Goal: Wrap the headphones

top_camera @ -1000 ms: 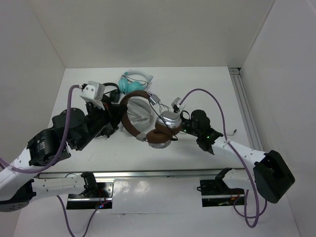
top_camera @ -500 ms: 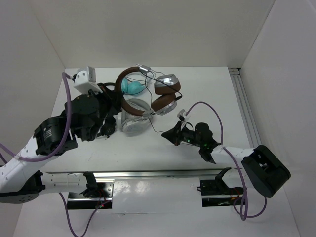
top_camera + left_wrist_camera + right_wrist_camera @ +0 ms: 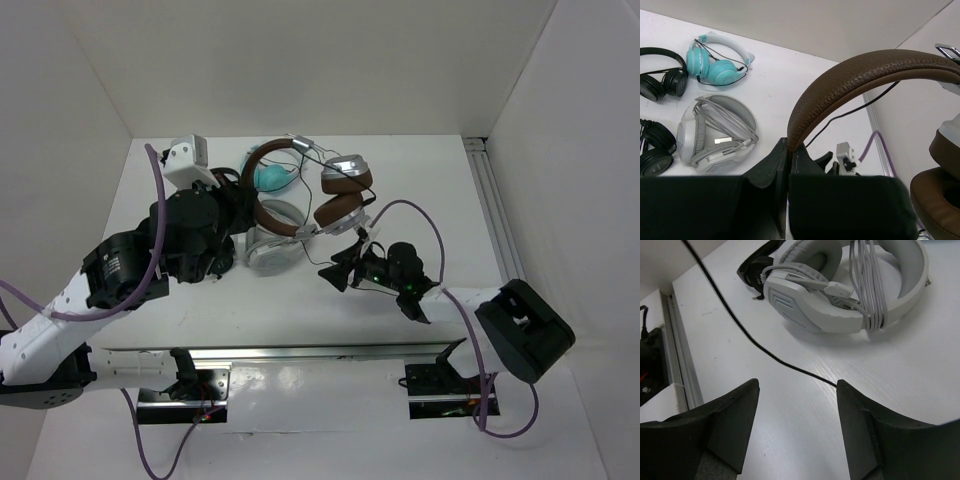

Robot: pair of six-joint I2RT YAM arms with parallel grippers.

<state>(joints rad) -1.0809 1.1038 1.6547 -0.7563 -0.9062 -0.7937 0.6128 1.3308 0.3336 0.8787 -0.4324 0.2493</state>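
Observation:
The headphones (image 3: 340, 192), with brown headband, brown pads and silver cups, hang in the air over the back middle of the table. My left gripper (image 3: 250, 205) is shut on the brown headband (image 3: 865, 75), pinching it at the fingertips (image 3: 788, 150). A brown ear pad (image 3: 935, 195) hangs at the right. The thin black cable (image 3: 318, 262) drops from the cups to the table. My right gripper (image 3: 345, 268) is open and empty low over the table. In the right wrist view (image 3: 797, 390) the cable (image 3: 740, 325) lies just beyond the fingertips.
A light-grey pair (image 3: 272, 240) with wrapped cord lies under the raised headphones, also in the right wrist view (image 3: 840, 295). A teal pair (image 3: 270, 172) lies at the back. Two black pairs (image 3: 660, 82) (image 3: 652, 150) lie left. A metal rail (image 3: 495, 210) runs along the right edge.
My left gripper has lifted the headphones up and toward the back. My right gripper has come away from the ear cup and moved down to the cable on the table.

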